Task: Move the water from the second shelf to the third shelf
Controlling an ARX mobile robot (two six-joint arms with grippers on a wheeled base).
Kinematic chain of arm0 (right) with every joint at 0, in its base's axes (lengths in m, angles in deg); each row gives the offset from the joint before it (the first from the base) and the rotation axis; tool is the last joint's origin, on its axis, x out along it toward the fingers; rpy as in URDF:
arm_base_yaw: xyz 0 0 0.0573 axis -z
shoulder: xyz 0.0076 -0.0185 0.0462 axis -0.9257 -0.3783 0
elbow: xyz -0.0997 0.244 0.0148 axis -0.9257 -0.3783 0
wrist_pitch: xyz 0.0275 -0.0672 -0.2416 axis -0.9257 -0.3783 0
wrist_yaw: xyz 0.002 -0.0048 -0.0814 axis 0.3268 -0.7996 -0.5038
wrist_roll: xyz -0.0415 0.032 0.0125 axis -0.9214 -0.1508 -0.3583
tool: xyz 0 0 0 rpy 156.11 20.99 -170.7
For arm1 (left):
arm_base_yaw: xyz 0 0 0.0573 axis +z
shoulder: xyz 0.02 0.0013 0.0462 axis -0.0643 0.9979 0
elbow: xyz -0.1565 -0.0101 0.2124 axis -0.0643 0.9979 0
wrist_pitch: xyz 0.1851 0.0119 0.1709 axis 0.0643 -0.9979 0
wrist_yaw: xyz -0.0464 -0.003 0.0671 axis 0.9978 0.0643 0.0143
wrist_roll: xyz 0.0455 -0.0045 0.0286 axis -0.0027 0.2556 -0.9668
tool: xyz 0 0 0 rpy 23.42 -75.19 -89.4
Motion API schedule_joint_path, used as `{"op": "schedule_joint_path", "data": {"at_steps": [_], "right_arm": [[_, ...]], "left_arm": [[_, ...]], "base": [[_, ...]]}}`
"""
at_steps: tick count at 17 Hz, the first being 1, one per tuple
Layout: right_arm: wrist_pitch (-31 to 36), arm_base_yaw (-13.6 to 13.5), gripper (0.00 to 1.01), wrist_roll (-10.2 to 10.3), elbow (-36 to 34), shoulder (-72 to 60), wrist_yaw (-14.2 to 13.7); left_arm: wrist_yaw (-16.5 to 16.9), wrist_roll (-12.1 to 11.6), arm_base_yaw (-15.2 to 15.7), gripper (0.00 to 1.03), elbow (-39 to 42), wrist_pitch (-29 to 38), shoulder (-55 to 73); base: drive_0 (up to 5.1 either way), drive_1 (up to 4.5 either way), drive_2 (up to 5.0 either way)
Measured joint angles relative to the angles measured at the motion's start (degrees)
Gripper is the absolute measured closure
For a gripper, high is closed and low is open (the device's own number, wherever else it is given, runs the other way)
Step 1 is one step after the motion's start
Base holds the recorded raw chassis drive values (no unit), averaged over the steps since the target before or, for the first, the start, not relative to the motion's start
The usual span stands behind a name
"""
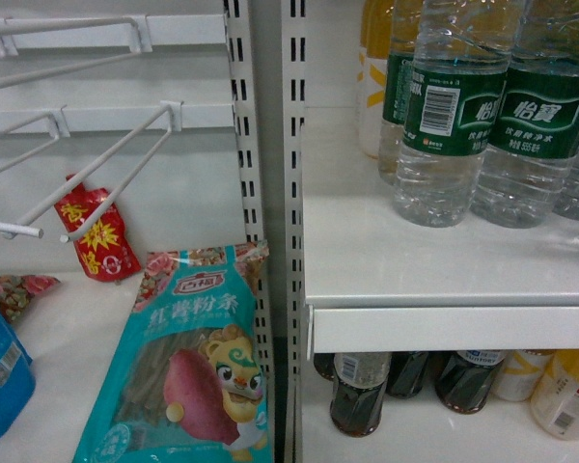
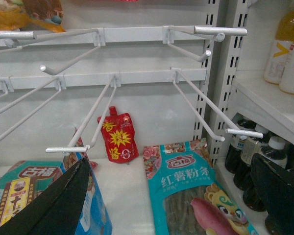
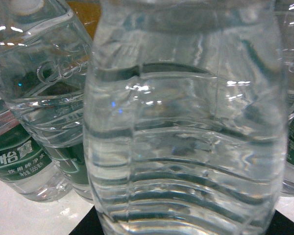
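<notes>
Head view: water bottles point(image 1: 442, 116) with green labels stand in a group on the white shelf point(image 1: 444, 323), toward its right and back. Dark bottles point(image 1: 359, 391) and yellow ones point(image 1: 569, 391) sit on the shelf below. Left bay holds a teal packet point(image 1: 188, 371), a red pouch point(image 1: 98, 231) and bare wire hooks point(image 1: 106, 178). Neither arm shows here.

Left wrist view: the left gripper point(image 2: 171, 196) hangs in the left bay above the teal packet, its dark fingers point(image 2: 59, 200) spread wide with nothing between them. It is well apart from the water and appears idle.

Right wrist view: one clear ribbed bottle point(image 3: 186, 127) fills the frame, directly before the camera, with further labelled bottles point(image 3: 29, 161) just beside it at left. Dark gripper parts show only at the bottom edge; whether the right gripper is closed on this bottle cannot be told.

Judgement: the step in hand is the pick of the near bottle by the right arm, either at grasp or just short of it. The next move calls for a confirmed firm pinch on the ribbed body, then a clean withdrawal clear of the neighbouring bottles and shelf lip before transfer to the third shelf. Which shelf is the third cannot be settled from these views.
</notes>
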Motion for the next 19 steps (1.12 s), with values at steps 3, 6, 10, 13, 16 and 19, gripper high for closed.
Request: {"op": "schedule_joint_path", "data": {"at_steps": [3,6,10,13,16,19], "right_arm": [[0.5,0.0,0.4,-0.2,0.0,0.0,0.1],[2.3,0.0,0.03,-0.2,0.7,0.3,0.0],[1.6,0.0,0.03,-0.2,0.7,0.8,0.0],[-3.1,-0.2,0.03,-0.2,0.7,4.5,-0.1],[-9.9,-0.8,0.03,-0.2,0.2,13.2,-0.5],[-17.2,-2.4,0.03,0.4,0.2,24.7,-0.8]], "left_arm": [[0.0,0.0,0.0,0.05,0.0,0.0,0.0],[0.0,0.0,0.0,0.05,0.0,0.0,0.0],[0.0,0.0,0.0,0.05,0.0,0.0,0.0],[0.0,0.0,0.0,0.05,0.0,0.0,0.0],[0.0,0.0,0.0,0.05,0.0,0.0,0.0],[0.0,0.0,0.0,0.05,0.0,0.0,0.0]], "base": [[0.0,0.0,0.0],[0.0,0.0,0.0],[0.0,0.0,0.0],[0.0,0.0,0.0],[0.0,0.0,0.0],[0.0,0.0,0.0]]}}
